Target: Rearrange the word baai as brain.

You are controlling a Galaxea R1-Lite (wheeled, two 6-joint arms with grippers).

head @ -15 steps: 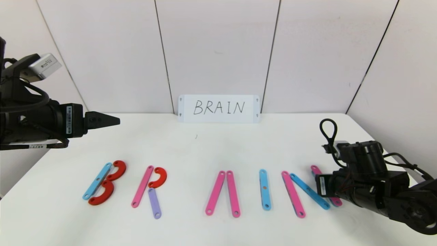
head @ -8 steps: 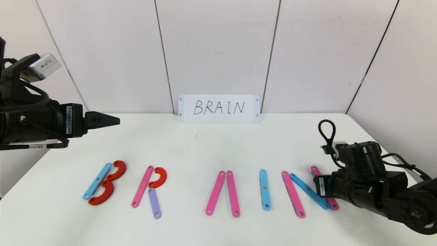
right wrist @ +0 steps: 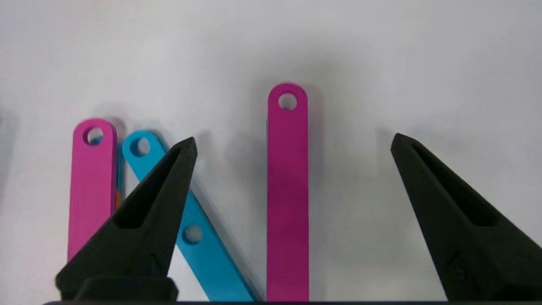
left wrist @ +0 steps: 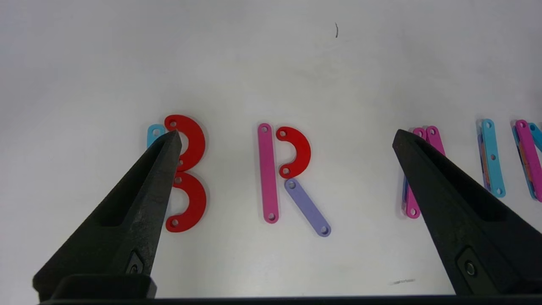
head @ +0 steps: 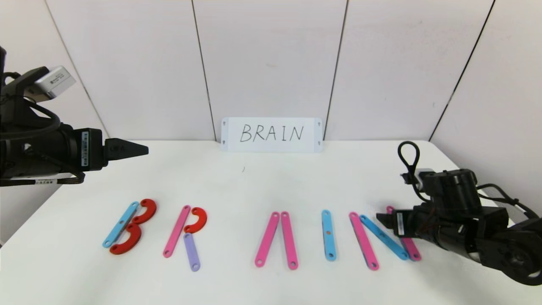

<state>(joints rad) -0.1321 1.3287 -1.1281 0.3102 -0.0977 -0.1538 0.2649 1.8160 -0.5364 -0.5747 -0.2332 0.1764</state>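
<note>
The plastic-piece word lies in a row across the table. It reads B (blue strip (head: pixel 120 224) with red curves (head: pixel 144 212)), R (pink strip (head: pixel 176 231), red curve (head: pixel 197 220), purple strip (head: pixel 191 251)), two leaning pink strips (head: pixel 267 239), a blue strip (head: pixel 328 234), and N. The N has a pink strip (head: pixel 363 240), a slanted blue strip (head: pixel 383 237) and a right pink strip (head: pixel 410 248). My right gripper (right wrist: pixel 293 140) is open just above that right pink strip (right wrist: pixel 288 190), which lies flat between the fingers, just released. My left gripper (head: pixel 142 149) hovers open high at the left, behind the B.
A white card (head: pixel 271 134) with handwritten BRAIN leans on the back wall. The table's right edge (head: pixel 474 178) runs close behind my right arm. Wall panels close off the back.
My right gripper has gone from shut to open, letting go of the N's right pink strip, and has risen a little. The left arm has not moved.
</note>
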